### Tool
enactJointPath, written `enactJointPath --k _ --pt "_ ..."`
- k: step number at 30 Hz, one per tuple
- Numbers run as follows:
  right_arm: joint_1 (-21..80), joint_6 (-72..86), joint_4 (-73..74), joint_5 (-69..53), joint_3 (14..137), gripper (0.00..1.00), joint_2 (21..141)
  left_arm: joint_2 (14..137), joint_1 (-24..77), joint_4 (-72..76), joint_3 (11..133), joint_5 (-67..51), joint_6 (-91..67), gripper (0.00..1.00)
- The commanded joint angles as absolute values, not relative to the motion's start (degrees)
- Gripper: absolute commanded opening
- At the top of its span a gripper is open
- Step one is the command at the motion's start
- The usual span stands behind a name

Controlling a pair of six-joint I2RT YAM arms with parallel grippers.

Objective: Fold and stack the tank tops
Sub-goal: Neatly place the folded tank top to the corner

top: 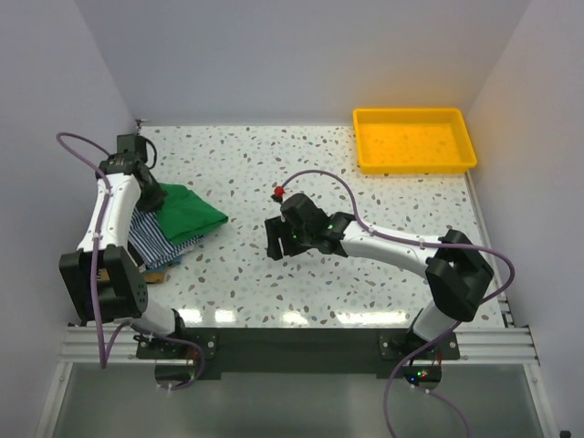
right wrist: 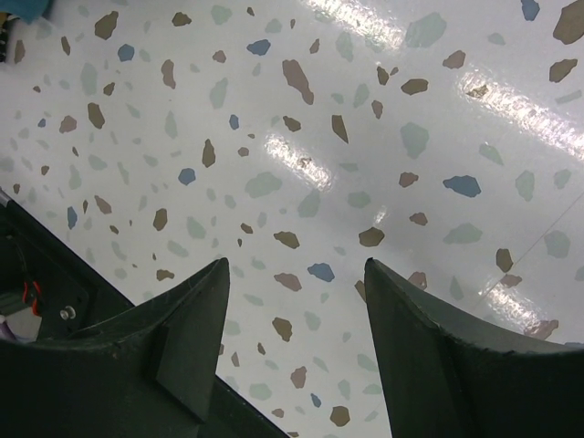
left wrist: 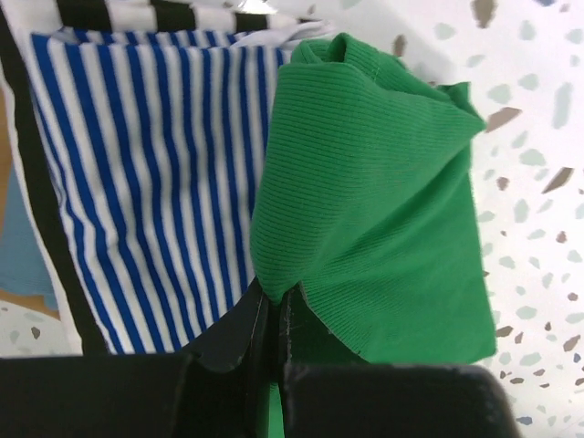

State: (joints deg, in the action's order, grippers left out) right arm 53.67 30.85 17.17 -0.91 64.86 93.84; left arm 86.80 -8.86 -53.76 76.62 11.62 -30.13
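My left gripper (top: 151, 195) (left wrist: 274, 297) is shut on an edge of the plain green tank top (top: 190, 213) (left wrist: 383, 210), which is bunched and partly draped over the thin blue-white striped top (top: 153, 239) (left wrist: 155, 173). The bold black-white striped top (left wrist: 164, 14) lies under that one, with its black band along the left. Slivers of a blue top (left wrist: 16, 251) and a tan top (left wrist: 18, 299) show at the left edge. My right gripper (top: 277, 241) (right wrist: 297, 265) is open and empty over bare speckled table near the middle.
A yellow plastic tray (top: 411, 113) stands at the back right, nothing visible in it. White walls close in the left, back and right sides. The pile of tops sits close to the left wall and the left arm's base.
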Motion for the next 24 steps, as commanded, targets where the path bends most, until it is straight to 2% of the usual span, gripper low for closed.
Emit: enactJointPath --k 1,10,24 --pt "53.7 30.6 15.3 -2.1 66.0 0.64 94.5 83.6 -12.5 -49.5 73.2 8.9 -27.9 0.0" --pt "53.8 30.7 15.0 -2.5 65.9 0.64 95.1 81.7 -20.7 -46.0 68.0 9.5 -27.5 0.0" --pt "53.8 30.9 14.5 -3.1 65.7 0.64 95.8 80.5 -26.6 -42.1 64.5 14.8 -30.0 0.0"
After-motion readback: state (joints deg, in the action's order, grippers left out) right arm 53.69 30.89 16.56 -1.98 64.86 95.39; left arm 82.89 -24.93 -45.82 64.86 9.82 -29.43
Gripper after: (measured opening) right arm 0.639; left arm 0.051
